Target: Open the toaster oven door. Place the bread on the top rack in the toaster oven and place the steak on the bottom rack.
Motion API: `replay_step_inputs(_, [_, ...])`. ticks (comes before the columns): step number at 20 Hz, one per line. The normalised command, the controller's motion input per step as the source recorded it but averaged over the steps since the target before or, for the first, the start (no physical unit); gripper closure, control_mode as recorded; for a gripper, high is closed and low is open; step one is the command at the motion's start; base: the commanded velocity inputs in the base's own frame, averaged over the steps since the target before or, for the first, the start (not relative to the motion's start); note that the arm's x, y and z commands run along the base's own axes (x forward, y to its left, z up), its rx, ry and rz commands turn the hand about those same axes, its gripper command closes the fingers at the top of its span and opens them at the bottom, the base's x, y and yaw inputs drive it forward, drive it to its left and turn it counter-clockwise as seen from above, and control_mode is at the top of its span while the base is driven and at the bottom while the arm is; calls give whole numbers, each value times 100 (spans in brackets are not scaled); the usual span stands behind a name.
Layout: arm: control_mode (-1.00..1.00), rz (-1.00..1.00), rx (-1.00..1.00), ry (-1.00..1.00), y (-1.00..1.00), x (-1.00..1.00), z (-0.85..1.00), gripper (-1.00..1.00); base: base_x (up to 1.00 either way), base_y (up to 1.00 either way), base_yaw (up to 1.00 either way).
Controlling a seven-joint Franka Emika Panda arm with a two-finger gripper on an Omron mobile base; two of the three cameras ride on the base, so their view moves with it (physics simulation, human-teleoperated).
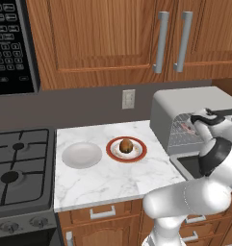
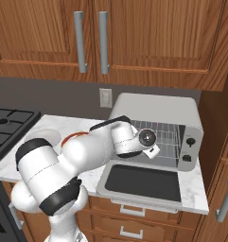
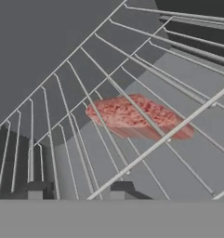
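Observation:
The toaster oven [image 2: 153,108] stands on the counter with its door [image 2: 139,182] dropped flat open. The steak [image 3: 139,118], a flat pink-red slab, lies inside on a wire rack; thin silver wires of a rack [image 3: 85,88] cross in front of it, and I cannot tell which level it rests on. It shows as a red patch [image 1: 187,127] from the left. My gripper [image 3: 78,189] is at the oven mouth, fingers apart, nothing between them, short of the steak. The bread [image 1: 126,145], a brown roll, sits on a red-rimmed plate [image 1: 110,150].
A white bowl [image 1: 81,154] lies left of the plate. A gas stove [image 1: 19,168] borders the counter on the left, under a black microwave [image 1: 11,43]. Wooden cabinets hang above, and a wooden side panel [image 2: 214,123] stands close to the oven's right.

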Motion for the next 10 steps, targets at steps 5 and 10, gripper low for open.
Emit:
replay_step_inputs(5, [-100, 0, 0, 16, 17, -3, -76, -100, 0, 0, 0])
replay_step_inputs(10, [-100, 0, 0, 17, 39, -23, -100, -100, 0, 0, 0])
